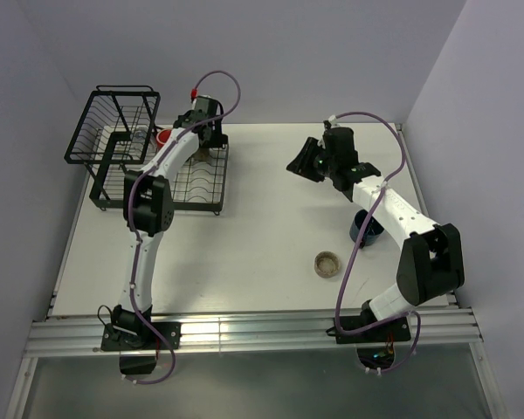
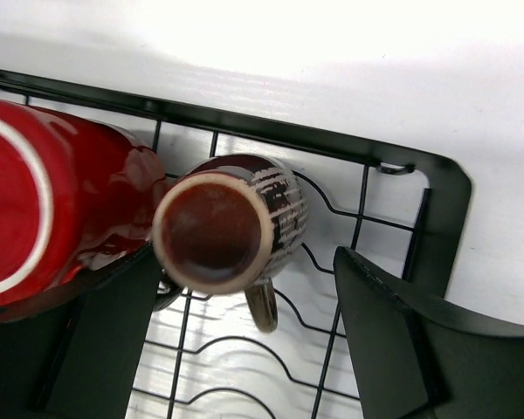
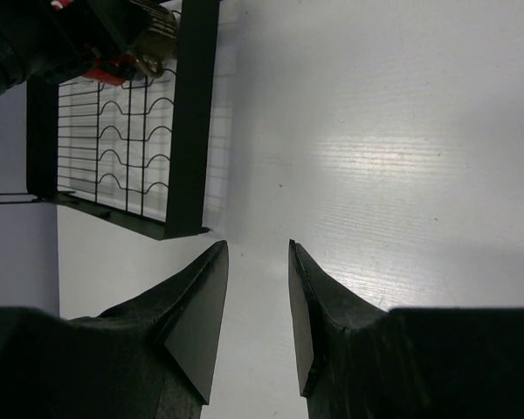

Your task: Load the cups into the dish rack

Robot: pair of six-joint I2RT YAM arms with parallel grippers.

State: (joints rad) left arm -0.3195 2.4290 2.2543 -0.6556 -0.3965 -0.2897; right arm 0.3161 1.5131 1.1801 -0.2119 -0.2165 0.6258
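Top view: I see the dish rack far left, with the left gripper over the flat tray's far right corner. The right gripper hangs over mid-table. The dark blue mug and the low beige cup sit on the table near right.

Left wrist: the dark brown mug stands in the tray corner, just beside the red mug. The fingers are spread wide either side of it.

Right wrist: the fingers are slightly apart, with nothing between them.
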